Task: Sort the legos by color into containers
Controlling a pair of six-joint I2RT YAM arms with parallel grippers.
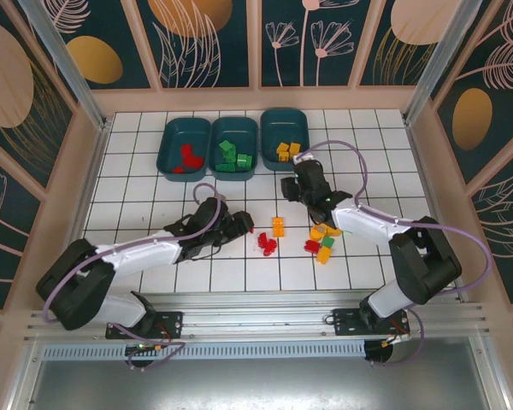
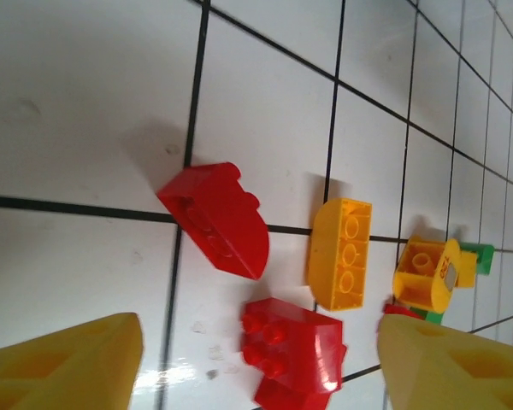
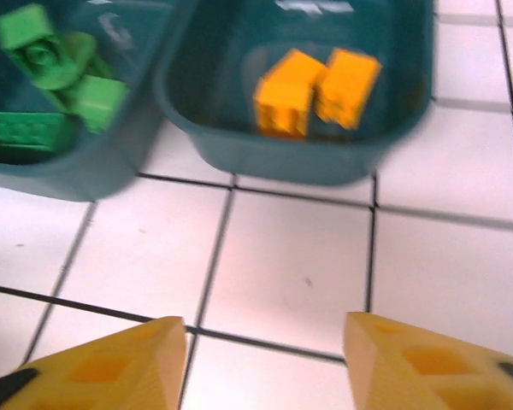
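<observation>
Currently, on the white tiled table (image 1: 385, 154), the left dark teal plastic rectangular bin (image 1: 175, 135) is holding red plastic toy bricks (image 1: 186, 158), the middle teal bin (image 1: 235, 130) is holding green bricks (image 1: 231, 156), and the right teal bin (image 3: 299, 162) is holding yellow-orange bricks (image 3: 315, 90), all three sitting in a row at the far side. The left gripper (image 2: 258, 350) is hovering low near the table's middle with its fingers standing apart. A studded red brick (image 2: 291, 342) is lying on the tile between them; whether they are touching it I cannot tell. A rounded red brick (image 2: 218, 218) and a rounded yellow-orange brick (image 2: 340, 254) are lying just beyond it. A mixed heap of bricks (image 1: 322, 243) is lying further right. The right gripper (image 3: 265, 342) is hanging just near of the right teal bin, fingers apart and gripping nothing.
</observation>
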